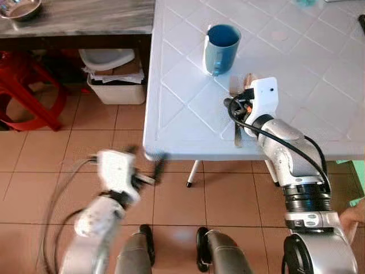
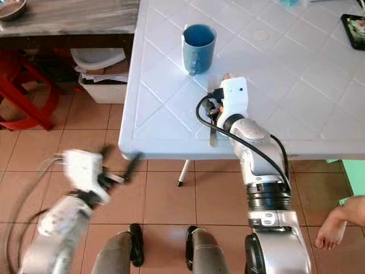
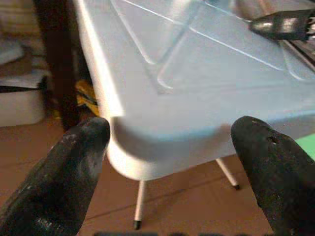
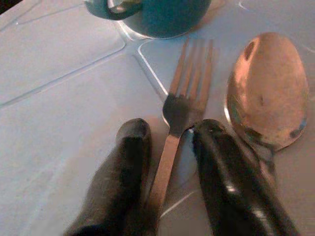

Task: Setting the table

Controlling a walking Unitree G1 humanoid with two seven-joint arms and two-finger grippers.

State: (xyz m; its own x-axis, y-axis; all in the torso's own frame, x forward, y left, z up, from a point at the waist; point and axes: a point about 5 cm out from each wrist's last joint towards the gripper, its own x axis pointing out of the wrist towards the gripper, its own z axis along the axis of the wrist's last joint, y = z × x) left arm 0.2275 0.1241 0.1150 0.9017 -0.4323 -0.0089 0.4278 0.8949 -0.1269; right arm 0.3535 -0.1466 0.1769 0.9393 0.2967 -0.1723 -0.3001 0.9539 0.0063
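Fork (image 4: 184, 105) and spoon (image 4: 268, 88) lie side by side on worktop (image 1: 188, 123) near blue mug (image 1: 221, 48).
Right end effector (image 4: 170, 147) straddles fork handle, fingers slightly apart, not clamped.
Left end effector (image 3: 172, 142) spread wide, below worktop corner.
Judgement: cutlery placed; plate missing.

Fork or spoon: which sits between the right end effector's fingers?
The fork: its handle runs between the two black fingers. The spoon lies outside them, beside it.

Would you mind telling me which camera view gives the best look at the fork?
The right wrist view: the fork lies close up between the right end effector fingers, tines toward the blue mug, spoon alongside. Both eye views show its tines and handle protruding from under the fingers. The left wrist view faces the table corner.
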